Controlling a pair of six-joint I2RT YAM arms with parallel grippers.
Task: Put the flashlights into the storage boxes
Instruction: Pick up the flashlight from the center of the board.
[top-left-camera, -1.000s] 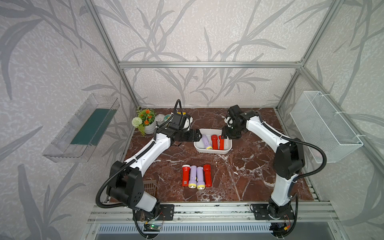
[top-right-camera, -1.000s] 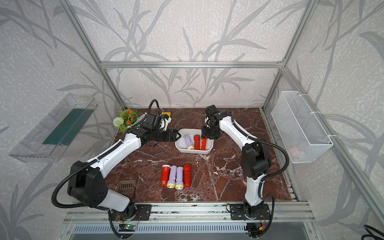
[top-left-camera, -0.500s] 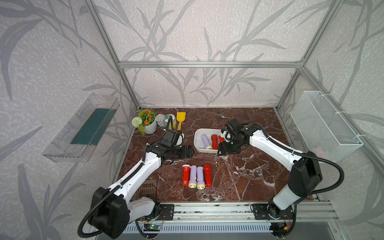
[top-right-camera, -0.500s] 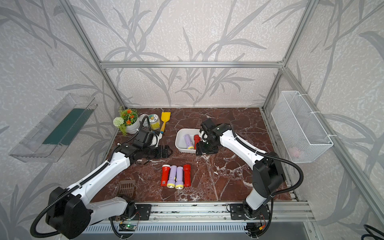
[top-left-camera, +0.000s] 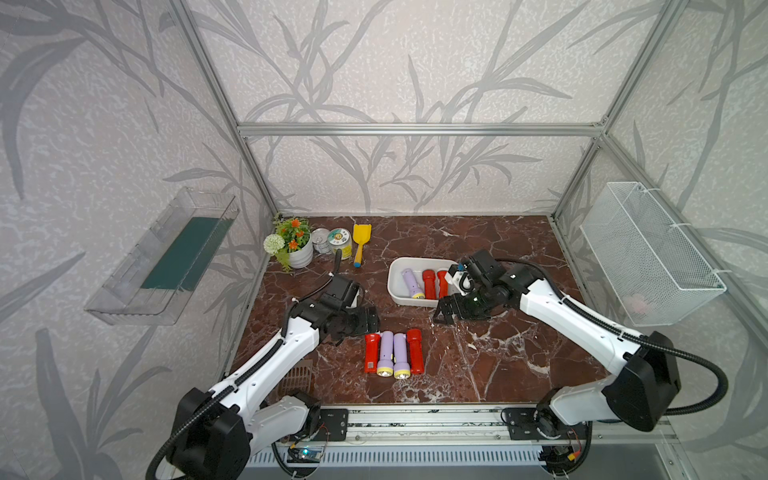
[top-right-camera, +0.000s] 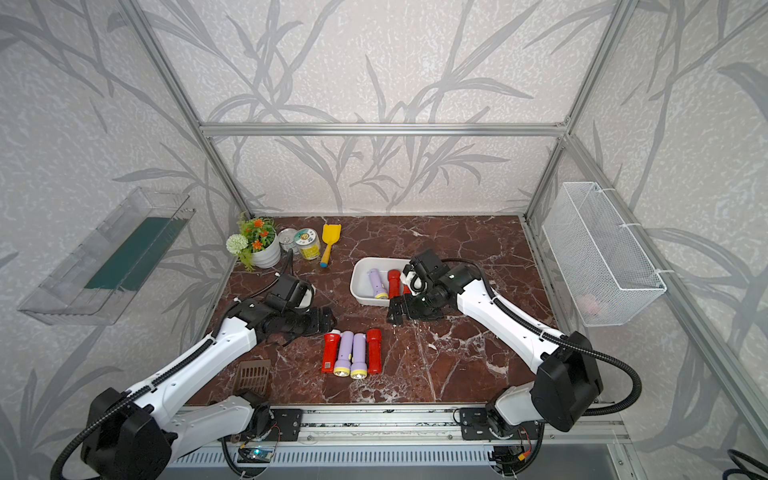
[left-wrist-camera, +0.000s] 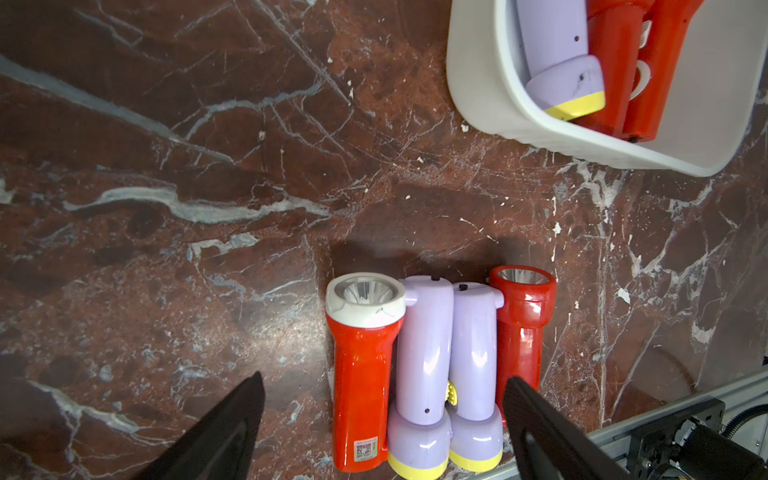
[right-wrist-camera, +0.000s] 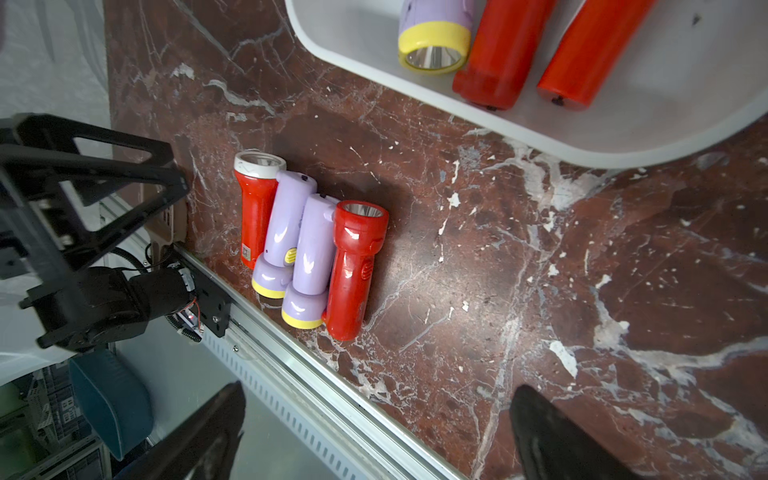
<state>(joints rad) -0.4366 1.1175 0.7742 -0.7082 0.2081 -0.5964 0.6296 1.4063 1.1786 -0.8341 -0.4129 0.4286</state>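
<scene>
I count 3 torches in the tub (top-left-camera: 417, 302): 1 lilac (top-left-camera: 409, 282) and 2 red (top-left-camera: 429, 284) (top-left-camera: 442, 282), lying side by side. 4 more sit on the surface (top-left-camera: 498, 353) nearer the rail, in a touching row: white-rimmed red (top-left-camera: 372, 352), lilac (top-left-camera: 386, 352), lilac (top-left-camera: 400, 354), red (top-left-camera: 414, 350). By my reckoning the job is a little under halfway, with 4 picks left.

My left hand (top-left-camera: 368, 321) hovers just beside the row's left end, fingers apart and empty. My right hand (top-left-camera: 446, 309) is just beside the tub's near wall, fingers spread wide, holding nothing.

The only writing on the torches is a small white sticker (left-wrist-camera: 365, 450) with a QR-type code, near the tail of the white-rimmed red torch. Its print is too small to read. The jar (top-left-camera: 340, 237) at the back has a round lid label I can't read either.
</scene>
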